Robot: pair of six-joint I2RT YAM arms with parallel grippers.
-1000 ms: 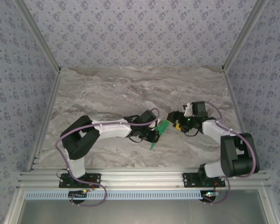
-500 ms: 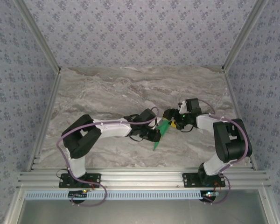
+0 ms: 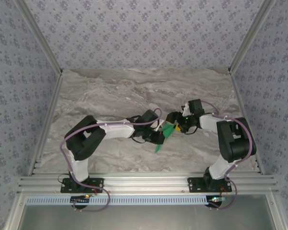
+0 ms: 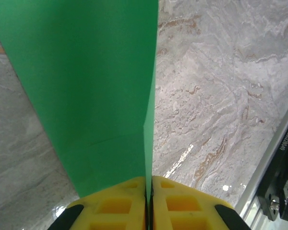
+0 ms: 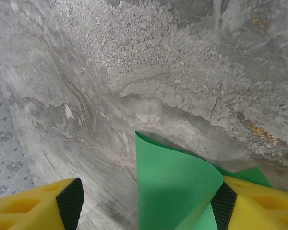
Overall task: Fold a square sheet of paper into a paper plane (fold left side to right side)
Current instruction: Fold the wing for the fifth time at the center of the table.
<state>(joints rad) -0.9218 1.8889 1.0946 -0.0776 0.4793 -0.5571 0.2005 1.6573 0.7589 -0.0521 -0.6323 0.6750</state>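
The green sheet of paper (image 3: pixel 164 133) is folded into a narrow pointed shape, held off the marble table with its tip (image 3: pixel 157 148) pointing toward the near edge. My left gripper (image 3: pixel 158 137) is shut on it. In the left wrist view the yellow fingers (image 4: pixel 120 203) pinch the folded edge of the paper (image 4: pixel 86 86), which stands upright. My right gripper (image 3: pixel 177 124) is open just right of the paper. In the right wrist view a curled flap of the paper (image 5: pixel 173 191) lies between the open jaws of the right gripper (image 5: pixel 147 203) and touches the right pad (image 5: pixel 224 206).
The marble table (image 3: pixel 134 91) stretches behind both arms. Aluminium rails (image 3: pixel 144 182) run along the near edge, and patterned walls enclose the sides and back. A frame rail and a black part (image 4: pixel 283 182) stand at the lower right of the left wrist view.
The right arm has drawn its elbow in and its gripper has moved left, closer to the paper. The left gripper has kept its hold, and the paper has shifted slightly.
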